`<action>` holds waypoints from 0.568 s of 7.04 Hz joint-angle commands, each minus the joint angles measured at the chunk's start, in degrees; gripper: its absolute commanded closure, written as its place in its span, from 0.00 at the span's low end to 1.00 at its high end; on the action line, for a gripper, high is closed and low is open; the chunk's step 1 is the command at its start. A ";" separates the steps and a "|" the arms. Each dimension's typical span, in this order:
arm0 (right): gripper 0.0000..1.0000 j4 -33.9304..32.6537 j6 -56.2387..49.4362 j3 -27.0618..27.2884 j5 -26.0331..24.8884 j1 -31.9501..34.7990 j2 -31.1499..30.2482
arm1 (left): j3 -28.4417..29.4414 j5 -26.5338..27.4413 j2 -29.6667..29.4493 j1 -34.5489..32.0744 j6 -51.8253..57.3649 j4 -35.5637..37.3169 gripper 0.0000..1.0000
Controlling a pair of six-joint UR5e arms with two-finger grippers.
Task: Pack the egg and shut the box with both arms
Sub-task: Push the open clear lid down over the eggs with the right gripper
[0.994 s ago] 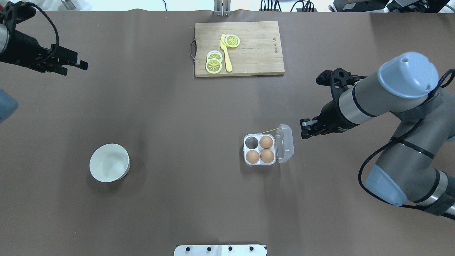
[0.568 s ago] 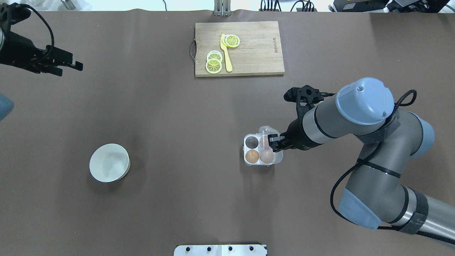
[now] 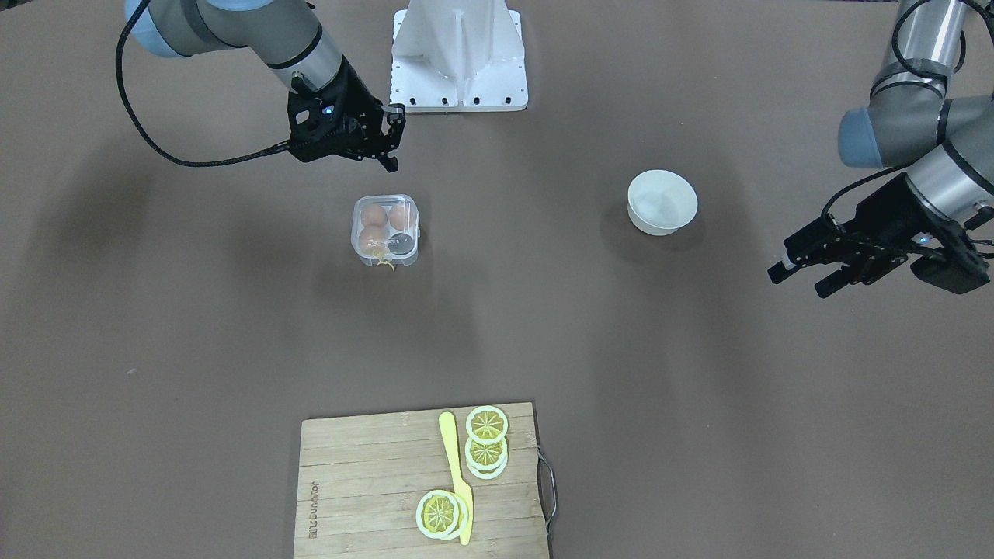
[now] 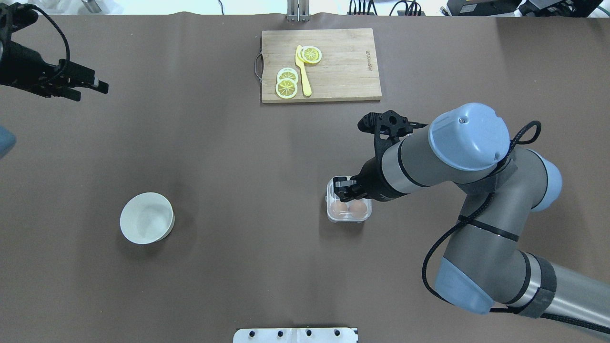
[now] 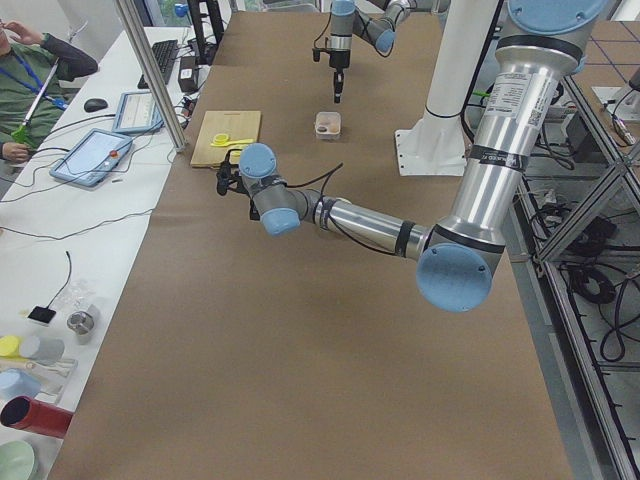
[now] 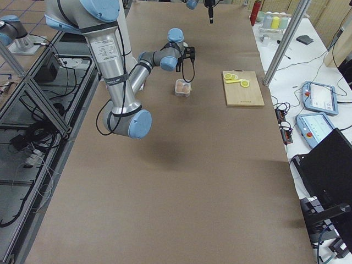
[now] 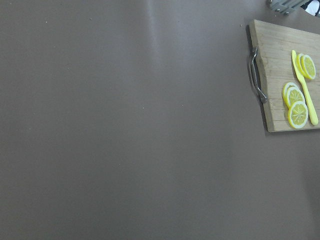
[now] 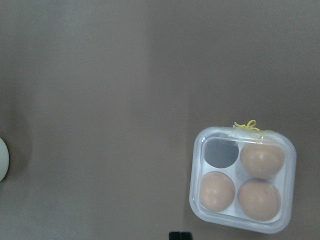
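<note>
The clear box (image 3: pixel 386 230) sits mid-table with its lid down over three eggs (image 8: pixel 262 160) and one empty cell (image 8: pixel 222 152). Its yellow string (image 8: pixel 245 125) lies at the far edge. The box also shows in the overhead view (image 4: pixel 349 209). My right gripper (image 4: pixel 338 186) hovers above the box's far-left part without touching it, and also shows in the front view (image 3: pixel 394 138). Its fingertips (image 8: pixel 179 235) appear together and empty in the right wrist view. My left gripper (image 4: pixel 91 93) is open and empty, far off at the table's left side.
A white bowl (image 4: pixel 146 218) stands left of the box. A wooden cutting board (image 4: pixel 343 71) with lemon slices and a yellow knife (image 4: pixel 303 71) lies at the far edge. The white robot base (image 3: pixel 460 54) is at the near edge.
My right arm swept left from beside the box to above it, and the lid went from open to folded down over the eggs. My left gripper drifted slightly further left.
</note>
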 commanded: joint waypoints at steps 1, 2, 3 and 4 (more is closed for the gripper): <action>1.00 -7.69 0.12 0.01 0.22 2.43 5.12 | 0.19 -0.04 0.09 -3.69 8.74 6.64 0.03; 0.91 -11.49 0.12 0.01 0.22 3.57 6.72 | 0.02 0.13 0.44 -6.93 18.82 14.26 0.03; 0.45 -13.00 0.12 0.01 0.04 4.80 6.73 | -0.16 0.83 1.92 -10.18 29.71 21.56 0.03; 0.06 -15.11 -0.22 0.01 -0.13 6.64 6.73 | -0.07 1.36 2.63 -12.56 38.17 27.63 0.03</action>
